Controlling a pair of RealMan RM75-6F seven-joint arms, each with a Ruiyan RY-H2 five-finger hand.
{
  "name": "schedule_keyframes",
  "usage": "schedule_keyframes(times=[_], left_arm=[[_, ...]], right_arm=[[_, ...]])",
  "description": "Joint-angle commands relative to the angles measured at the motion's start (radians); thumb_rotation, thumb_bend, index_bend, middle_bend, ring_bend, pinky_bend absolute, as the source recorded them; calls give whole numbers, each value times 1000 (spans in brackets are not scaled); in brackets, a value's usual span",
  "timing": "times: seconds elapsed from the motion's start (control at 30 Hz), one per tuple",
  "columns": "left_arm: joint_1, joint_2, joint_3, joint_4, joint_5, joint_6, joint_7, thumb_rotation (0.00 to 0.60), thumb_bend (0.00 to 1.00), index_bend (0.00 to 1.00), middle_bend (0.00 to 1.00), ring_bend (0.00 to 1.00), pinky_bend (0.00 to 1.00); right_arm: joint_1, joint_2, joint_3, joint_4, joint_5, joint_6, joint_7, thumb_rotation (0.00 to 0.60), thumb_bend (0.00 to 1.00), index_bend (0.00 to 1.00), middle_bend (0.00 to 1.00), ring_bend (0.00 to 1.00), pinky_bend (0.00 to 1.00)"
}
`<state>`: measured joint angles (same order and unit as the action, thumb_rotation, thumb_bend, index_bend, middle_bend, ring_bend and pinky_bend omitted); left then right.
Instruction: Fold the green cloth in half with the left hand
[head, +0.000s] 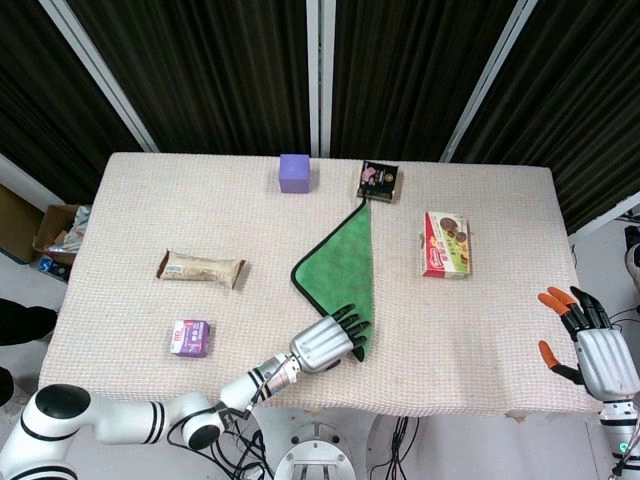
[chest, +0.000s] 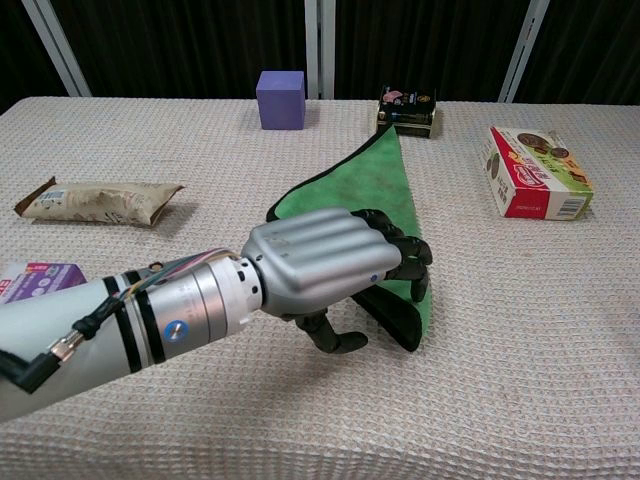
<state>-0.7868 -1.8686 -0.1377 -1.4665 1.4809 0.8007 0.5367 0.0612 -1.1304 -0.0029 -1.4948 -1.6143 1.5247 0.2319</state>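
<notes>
One green cloth, folded to triangle, mid-tabletop, tip toward far edge beside dark packet. Left hand over cloth's near corner, fingers curled down on fabric; actual grip cannot tell. Right hand spread, empty, at tabletop's right near corner.

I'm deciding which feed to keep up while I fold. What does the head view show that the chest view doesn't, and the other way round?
Only the head view: the right hand, open beyond the table's right edge, and the whole table outline. Only the chest view: a close look at the left hand, fingers curled over the near corner of the green cloth. Both show: the cloth lying as a triangle, purple cube, snack bar, red box, dark packet.
</notes>
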Motion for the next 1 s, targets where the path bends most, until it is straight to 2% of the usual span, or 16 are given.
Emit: schedule_keyframes(times=[0.03, 0.57, 0.8, 0.87, 1.0], left_arm=[[-6, -5, 4, 3, -4, 3, -1, 600, 307, 284, 126, 131, 99], [-65, -106, -13, 87, -81, -1, 0, 600, 308, 360, 126, 131, 98], [-71, -133, -9, 115, -96, 18, -28, 600, 331, 491, 150, 131, 99], [-71, -143, -6, 130, -88, 31, -48, 600, 380, 561, 172, 131, 99], [-57, -137, 10, 116, -85, 48, -101, 600, 451, 609, 186, 131, 99]], right_arm=[[3, 1, 0, -2, -1, -4, -2, 600, 303, 189, 124, 0, 93], [-9, 8, -4, 17, -5, 14, 26, 600, 303, 189, 125, 0, 94], [-9, 3, -3, 29, -2, 9, 35, 600, 303, 189, 125, 0, 94], [-8, 2, -3, 29, -2, 8, 35, 600, 303, 189, 125, 0, 94], [-7, 4, -2, 22, -2, 6, 28, 600, 303, 189, 125, 0, 94]])
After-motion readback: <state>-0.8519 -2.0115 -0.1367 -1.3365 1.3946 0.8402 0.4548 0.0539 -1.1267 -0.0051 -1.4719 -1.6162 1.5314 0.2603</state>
